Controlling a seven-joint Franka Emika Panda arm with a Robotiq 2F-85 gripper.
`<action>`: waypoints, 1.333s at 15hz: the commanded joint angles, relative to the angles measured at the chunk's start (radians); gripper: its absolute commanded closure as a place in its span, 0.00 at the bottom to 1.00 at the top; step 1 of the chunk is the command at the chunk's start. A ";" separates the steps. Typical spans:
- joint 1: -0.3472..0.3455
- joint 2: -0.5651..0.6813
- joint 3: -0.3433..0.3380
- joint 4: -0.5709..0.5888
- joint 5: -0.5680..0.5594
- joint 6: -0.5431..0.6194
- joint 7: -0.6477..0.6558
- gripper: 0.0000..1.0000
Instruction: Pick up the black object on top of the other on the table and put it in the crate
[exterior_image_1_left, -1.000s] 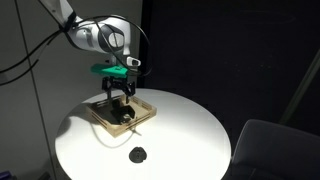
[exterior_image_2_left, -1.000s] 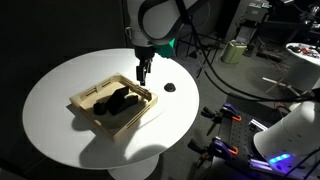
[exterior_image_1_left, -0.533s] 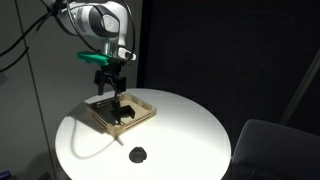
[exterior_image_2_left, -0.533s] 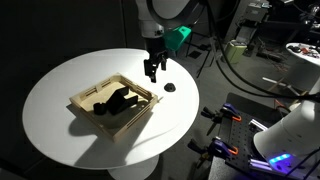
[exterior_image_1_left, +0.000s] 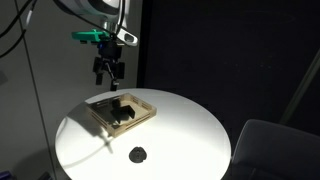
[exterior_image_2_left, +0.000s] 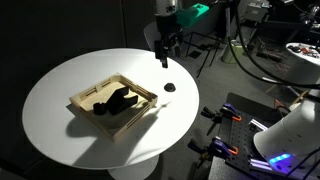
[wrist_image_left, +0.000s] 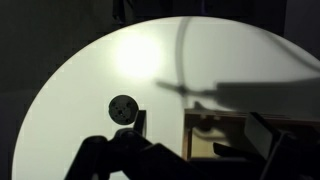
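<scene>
My gripper (exterior_image_1_left: 107, 74) hangs high above the round white table (exterior_image_1_left: 185, 135), over the rim of the light wooden crate (exterior_image_1_left: 143, 103) nearest the flat black piece. It is open and empty; it also shows in an exterior view (exterior_image_2_left: 166, 52). In the wrist view its two dark fingers (wrist_image_left: 200, 128) stand apart with nothing between them. Black pieces (exterior_image_2_left: 115, 100) lie in the crate (exterior_image_2_left: 85, 96); the small chunky black object is beside a larger bent one. The flat black piece (exterior_image_1_left: 139, 154) lies alone on the table, and shows in the wrist view (wrist_image_left: 122, 107) and in an exterior view (exterior_image_2_left: 169, 87).
The table's edge curves close to the flat piece (exterior_image_2_left: 185, 100). A grey chair (exterior_image_1_left: 275, 150) stands beside the table. Cables, equipment and a white machine (exterior_image_2_left: 290, 135) crowd the floor to one side.
My gripper has risen from just above the crate to well above the table and drifted toward the flat piece's side. The pieces in the crate and the flat piece have not moved.
</scene>
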 joint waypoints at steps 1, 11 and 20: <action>-0.007 -0.066 -0.008 -0.027 -0.035 0.004 0.035 0.00; -0.022 -0.153 -0.037 -0.140 0.028 0.266 -0.113 0.00; -0.030 -0.129 -0.048 -0.131 0.076 0.292 -0.172 0.00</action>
